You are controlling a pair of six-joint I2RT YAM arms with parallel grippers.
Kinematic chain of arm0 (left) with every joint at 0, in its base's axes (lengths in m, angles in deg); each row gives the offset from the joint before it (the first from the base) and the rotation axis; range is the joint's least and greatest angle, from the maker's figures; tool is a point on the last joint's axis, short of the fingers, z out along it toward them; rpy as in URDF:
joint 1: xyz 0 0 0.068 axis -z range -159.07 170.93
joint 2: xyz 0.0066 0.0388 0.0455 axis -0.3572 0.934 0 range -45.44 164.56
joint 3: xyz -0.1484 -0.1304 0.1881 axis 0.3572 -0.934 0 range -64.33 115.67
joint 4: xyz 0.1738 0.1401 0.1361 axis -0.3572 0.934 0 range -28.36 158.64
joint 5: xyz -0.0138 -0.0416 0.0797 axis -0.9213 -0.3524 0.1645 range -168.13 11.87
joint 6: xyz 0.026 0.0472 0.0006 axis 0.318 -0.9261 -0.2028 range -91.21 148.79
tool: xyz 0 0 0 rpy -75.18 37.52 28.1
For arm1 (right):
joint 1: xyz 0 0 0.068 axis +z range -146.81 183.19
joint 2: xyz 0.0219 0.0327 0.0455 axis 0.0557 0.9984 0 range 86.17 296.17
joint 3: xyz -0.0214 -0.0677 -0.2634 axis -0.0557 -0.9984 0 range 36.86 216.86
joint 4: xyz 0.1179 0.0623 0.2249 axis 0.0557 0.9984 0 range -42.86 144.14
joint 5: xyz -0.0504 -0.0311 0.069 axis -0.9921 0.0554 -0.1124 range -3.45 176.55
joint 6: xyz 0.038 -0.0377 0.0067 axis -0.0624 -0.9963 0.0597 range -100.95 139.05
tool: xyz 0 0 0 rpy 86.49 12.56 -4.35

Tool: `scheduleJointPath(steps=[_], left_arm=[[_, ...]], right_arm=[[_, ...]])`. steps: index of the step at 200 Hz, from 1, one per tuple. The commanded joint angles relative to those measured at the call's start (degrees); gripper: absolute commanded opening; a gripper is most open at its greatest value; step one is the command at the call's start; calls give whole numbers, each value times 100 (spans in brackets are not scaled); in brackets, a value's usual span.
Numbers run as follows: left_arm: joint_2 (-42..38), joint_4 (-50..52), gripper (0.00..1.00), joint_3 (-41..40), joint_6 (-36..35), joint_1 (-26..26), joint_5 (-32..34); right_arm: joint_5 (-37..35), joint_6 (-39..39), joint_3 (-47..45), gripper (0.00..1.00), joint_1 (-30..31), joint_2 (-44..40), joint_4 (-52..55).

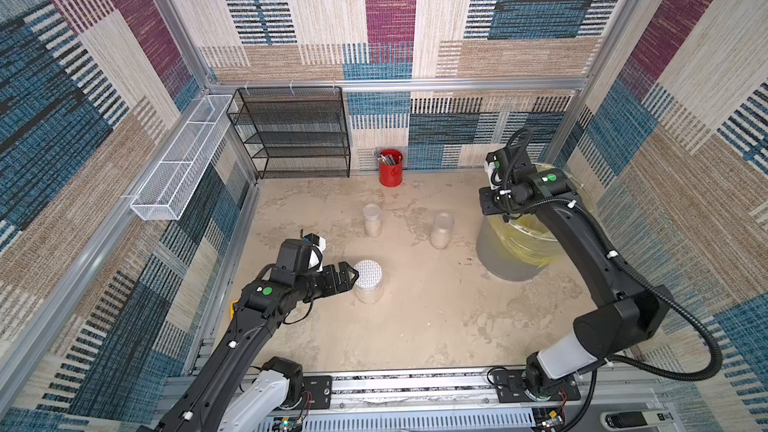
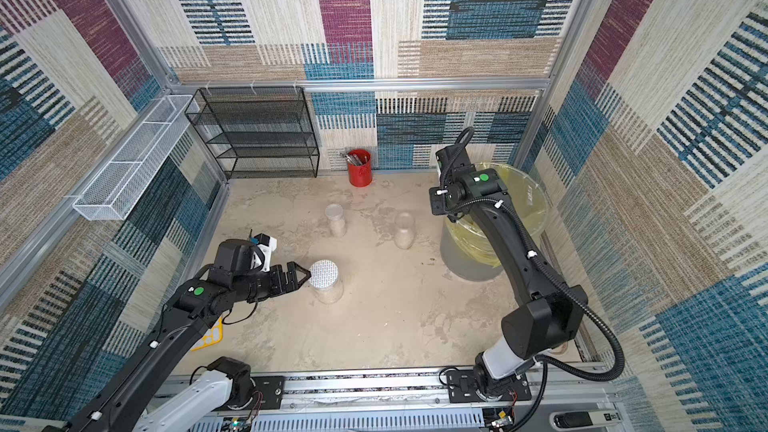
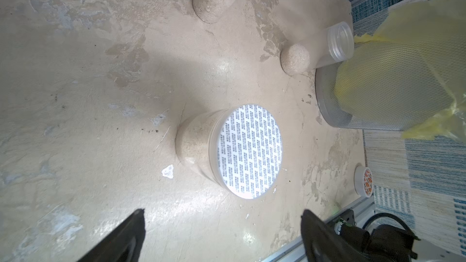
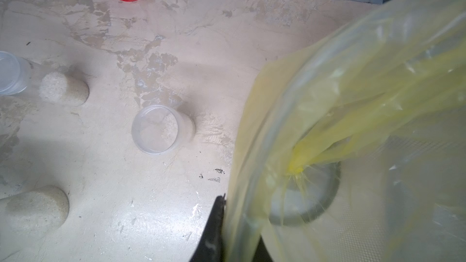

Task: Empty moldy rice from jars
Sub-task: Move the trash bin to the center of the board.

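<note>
Left pincer (image 1: 353, 276) agape at wide jar (image 1: 369, 290) rim, not in contact

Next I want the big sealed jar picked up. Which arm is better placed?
Left. Its open pincer sits right beside the large sealed jar, jaws spread and facing it. The right arm is over at the yellow-lined bin, farther from that jar.
</note>
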Motion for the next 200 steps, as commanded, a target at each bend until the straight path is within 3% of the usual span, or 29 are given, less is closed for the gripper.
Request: scheduleJointPath(steps=[1,42,71,123,131,141,154,183,190,200], left_arm=[[-86,-23,98,-12,37,-5,-101],[-47,64,99,-24,41,-5,-80],[16,79,99,-19,46,-5,-27],[64,86,100,-60,28,-5,117],[77,97,100,-60,44,-5,148],[97,103,99,-74,86,-5,219],[129,116,99,-77,154,-5,320],[111,220,99,-85,232,-5,633],[92,255,99,-85,238,-5,714],[50,305,99,-85,261,-5,856]], right_arm=[[569,355,-284,4,141,-252,12],[612,405,-746,5,336,-470,-181],[882,368,-480,5,424,-348,-246],[916,385,-280,23,470,-264,-207],[991,399,-284,28,484,-305,-246],[1023,411,-289,43,489,-353,-260],[962,429,-296,49,487,-378,-235],[561,606,-156,72,496,-463,-167],[465,673,-96,83,498,-522,-188],[375,724,19,85,496,-608,-221]])
